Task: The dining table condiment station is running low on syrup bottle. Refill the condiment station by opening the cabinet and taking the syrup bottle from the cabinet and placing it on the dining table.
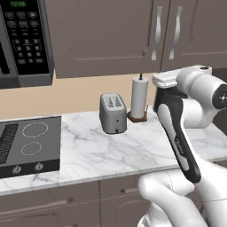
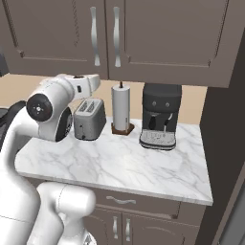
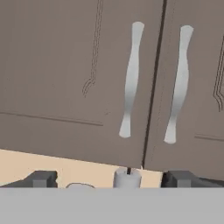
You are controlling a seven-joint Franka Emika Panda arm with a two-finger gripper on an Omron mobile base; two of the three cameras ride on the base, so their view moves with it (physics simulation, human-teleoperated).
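risk: gripper point(image 3: 111, 179) sits low under the two door handles, so it could close on the wrong one. The curved silver bar handle point(image 3: 130, 78) left of the door seam looks like the target; the matching handle point(image 3: 178, 83) on the narrower door is just beside it.
risk 2: the white paper towel roll on its wooden stand point(image 1: 139, 97) stands right under the doors, and a low reach could knock it.
risk 3: a door swinging out could hit the wrist if the arm stays this close, judged from the hand view.
gripper state: jaws spread wide, nothing between them, touching nothing.
cabinet: wide taupe-brown wall cabinet with recessed-panel door point(image 3: 65, 74), shut, straight ahead of the gripper and above it.
syrup bottle: presumably behind the closed door, can't confirm.
step: approach to the handle, door not yet opened.
surface: white grey-veined marble surface point(image 1: 111, 150) carries a silver toaster point(image 1: 112, 113) and a black coffee machine point(image 2: 160, 117).
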